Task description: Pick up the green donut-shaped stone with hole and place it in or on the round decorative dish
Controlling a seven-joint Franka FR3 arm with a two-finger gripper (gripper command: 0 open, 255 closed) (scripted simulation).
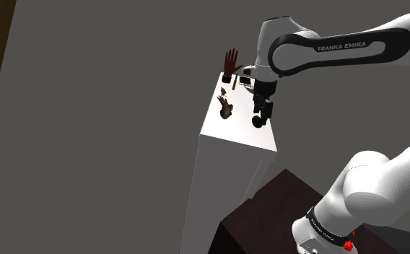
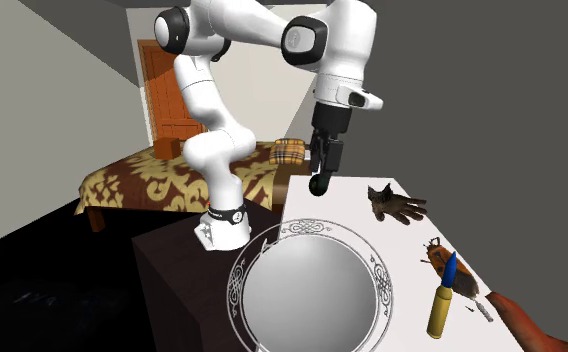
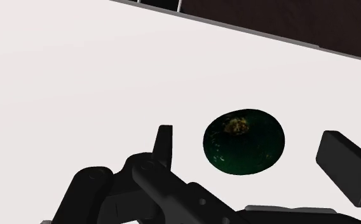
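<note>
- Wrist view: my gripper [image 3: 251, 137] stands wide, with the green stone [image 3: 244, 142] flat on the white top [image 3: 77, 76] between the fingers, touching neither. It lies straight ahead.
- Second exterior view: the round dish [image 2: 307, 228] sits near the stone, so I judge a plain descent comes first.

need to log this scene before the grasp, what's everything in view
stone: one, dark green, on the table between the fingers, untouched
dish: one, round, grey with ornate rim, on the table
table: one, white, beside the stand
glove-like thing: one, dark brown, on the table beyond the dish
beetle: one, brown, beside the pen
pen: one, yellow with blue tip, near the dish
hand shape: one, red-brown, at the table's far end
bed: one, brown and gold, behind the stand
cushion: one, plaid, on the bed
stand: one, dark box
arm: one, white
fingers: two, black, open
</note>
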